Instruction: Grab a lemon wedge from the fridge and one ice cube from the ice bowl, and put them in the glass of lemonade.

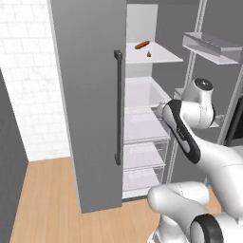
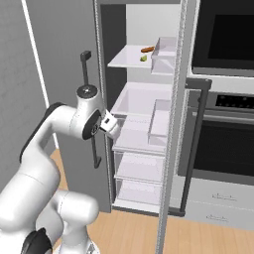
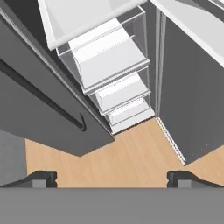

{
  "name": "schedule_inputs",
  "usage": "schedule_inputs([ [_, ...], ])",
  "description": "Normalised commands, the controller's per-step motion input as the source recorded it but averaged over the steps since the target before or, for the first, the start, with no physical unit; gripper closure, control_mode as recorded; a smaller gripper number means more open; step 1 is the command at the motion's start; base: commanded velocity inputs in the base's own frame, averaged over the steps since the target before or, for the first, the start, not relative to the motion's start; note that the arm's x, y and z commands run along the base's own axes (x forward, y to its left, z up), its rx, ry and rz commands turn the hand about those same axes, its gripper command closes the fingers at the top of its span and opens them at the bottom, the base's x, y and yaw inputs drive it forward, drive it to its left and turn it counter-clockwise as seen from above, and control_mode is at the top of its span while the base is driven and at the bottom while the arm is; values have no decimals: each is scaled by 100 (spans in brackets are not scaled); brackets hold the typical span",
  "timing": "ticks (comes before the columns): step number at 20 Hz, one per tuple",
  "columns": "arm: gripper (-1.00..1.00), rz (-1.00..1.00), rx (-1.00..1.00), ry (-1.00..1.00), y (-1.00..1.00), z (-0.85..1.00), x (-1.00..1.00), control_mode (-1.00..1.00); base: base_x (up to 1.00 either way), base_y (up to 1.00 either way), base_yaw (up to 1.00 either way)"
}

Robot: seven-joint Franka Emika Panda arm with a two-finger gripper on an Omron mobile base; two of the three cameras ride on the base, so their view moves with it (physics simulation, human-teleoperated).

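Two fingertips of the gripper (image 3: 112, 178) stand wide apart, holding nothing; fridge (image 3: 109, 74) drawers ahead, wedge (image 2: 144, 58) well above.

Fridge (image 1: 90, 95) right door open (left shut), shelves reachable.

Fridge (image 1: 90, 95) cut off at the top edge in both base views. Lemon wedge (image 1: 150, 54) on the upper shelf (image 1: 156, 56) too small to make out its shape; the orange-brown item (image 1: 141, 45) beside it likewise small. Gripper (image 3: 112, 177) showed just its fingertips (image 3: 43, 178). Closed left door hid that half of the interior.
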Motion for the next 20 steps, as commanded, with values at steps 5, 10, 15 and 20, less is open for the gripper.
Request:
schedule_inputs([
  [5,-100,5,-6,2,22,-1,21,-100,0,0,0],
  [10,-100,10,-11,-6,4,0,-31,-100,0,0,0],
  [15,-100,7,-17,-39,-8,1,-33,100,-6,-2,2],
  [20,-100,0,0,0,0,0,0,100,7,-23,2],
])
